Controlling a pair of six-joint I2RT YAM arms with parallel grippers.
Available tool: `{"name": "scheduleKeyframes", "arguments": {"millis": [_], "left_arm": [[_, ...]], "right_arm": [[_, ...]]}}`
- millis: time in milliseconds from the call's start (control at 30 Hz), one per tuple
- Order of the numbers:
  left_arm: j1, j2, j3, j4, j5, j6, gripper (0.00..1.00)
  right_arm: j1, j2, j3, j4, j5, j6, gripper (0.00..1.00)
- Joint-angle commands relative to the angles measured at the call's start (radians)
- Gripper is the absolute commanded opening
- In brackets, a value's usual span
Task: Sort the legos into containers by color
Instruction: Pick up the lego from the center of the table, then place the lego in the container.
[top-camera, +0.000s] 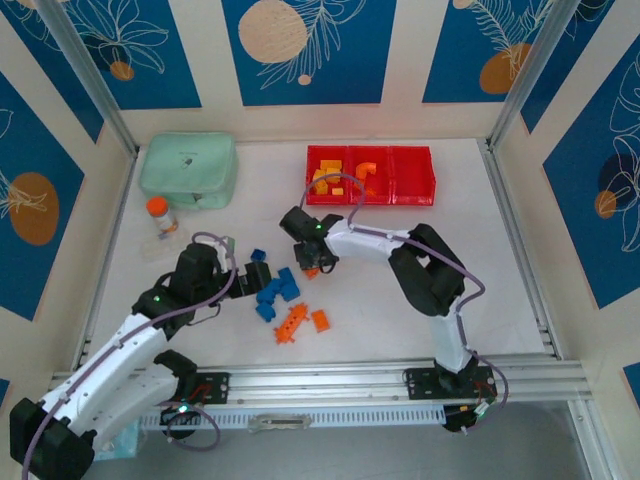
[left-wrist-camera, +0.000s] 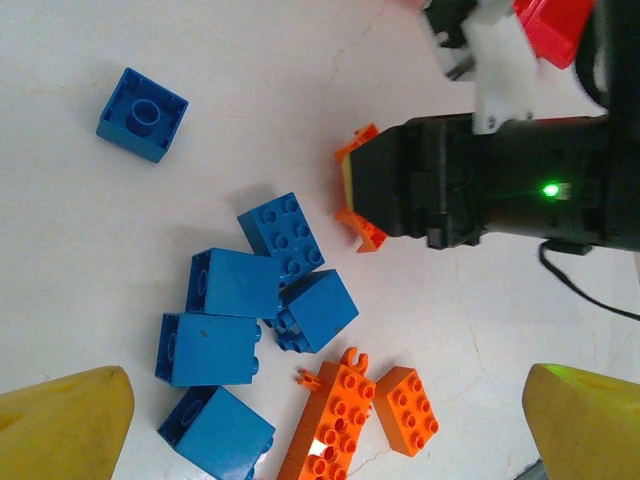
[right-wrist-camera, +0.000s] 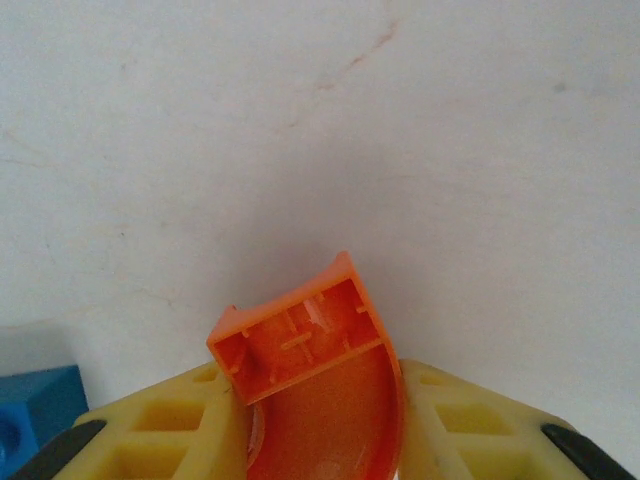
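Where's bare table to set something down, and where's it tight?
Bare: between mint-green case and red bins; near edge right of the orange bricks. Tight: centre, around blue bricks and the right gripper holding an orange arch.

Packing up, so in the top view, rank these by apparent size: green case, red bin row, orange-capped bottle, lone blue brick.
Largest: red bin row and green case, too close to rank.
Next: orange-capped bottle.
Smallest: lone blue brick.

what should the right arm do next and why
Probably lift and carry toward the containers, whose middle bin already holds an orange arch: the right gripper is shut on an orange curved piece.
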Motion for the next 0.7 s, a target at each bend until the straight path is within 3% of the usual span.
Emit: {"name": "scheduleKeyframes", "arguments": {"millis": [0, 300, 467, 667], "left_arm": [[0.004, 0.018, 0.055, 0.001, 0.030, 0.028, 0.99], [-0.055, 0.133, 0.103, 0.088, 0.026, 0.028, 0.99], [-0.111, 0.229, 0.124, 0.178, -0.008, 0.006, 0.99], [-0.133, 0.355, 0.180, 0.242, -0.031, 0.006, 0.99]], "right_arm": [[-0.039, -0.113, -0.024, 0.002, 0.002, -0.025, 0.34], [-0.253, -0.241, -0.016, 0.000, 0.000, -0.112, 0.35], [-0.398, -0.191, 0.085, 0.001, -0.020, -0.158, 0.35], [-0.503, -0.048, 0.264, 0.023, -0.047, -0.216, 0.35]]}}
